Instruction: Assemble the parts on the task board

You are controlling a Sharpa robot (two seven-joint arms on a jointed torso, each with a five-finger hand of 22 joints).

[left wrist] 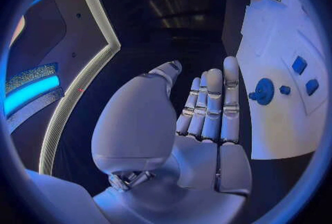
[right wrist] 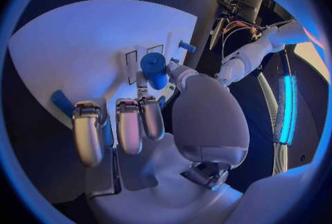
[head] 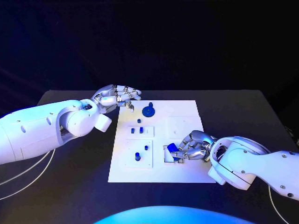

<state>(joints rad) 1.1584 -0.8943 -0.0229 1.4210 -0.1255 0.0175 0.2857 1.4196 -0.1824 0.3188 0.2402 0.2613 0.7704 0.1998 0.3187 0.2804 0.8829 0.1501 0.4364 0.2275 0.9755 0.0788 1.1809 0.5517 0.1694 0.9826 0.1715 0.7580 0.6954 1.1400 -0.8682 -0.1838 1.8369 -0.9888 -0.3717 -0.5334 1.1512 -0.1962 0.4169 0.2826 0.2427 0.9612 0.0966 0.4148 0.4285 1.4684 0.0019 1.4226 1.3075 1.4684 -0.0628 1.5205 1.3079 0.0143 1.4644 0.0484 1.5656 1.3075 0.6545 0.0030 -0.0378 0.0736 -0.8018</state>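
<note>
- Two white arms reach over the black table (head: 68, 172), one from each side, so each hand can work its own part of the board.
- The task board (head: 190, 119) lies flat in the middle and holds the small blue parts.
- The left hand (head: 117, 97) waits by the board's far corner, fingers straight and holding nothing.
- The right hand (head: 192, 145) is curled at the board's near right side and seems to grip a blue part (head: 171, 148), likely to push it in.
- A round blue part (head: 149, 111) stands near the left hand.
- Small blue pegs (head: 140, 129) sit in the middle of the board.
</note>
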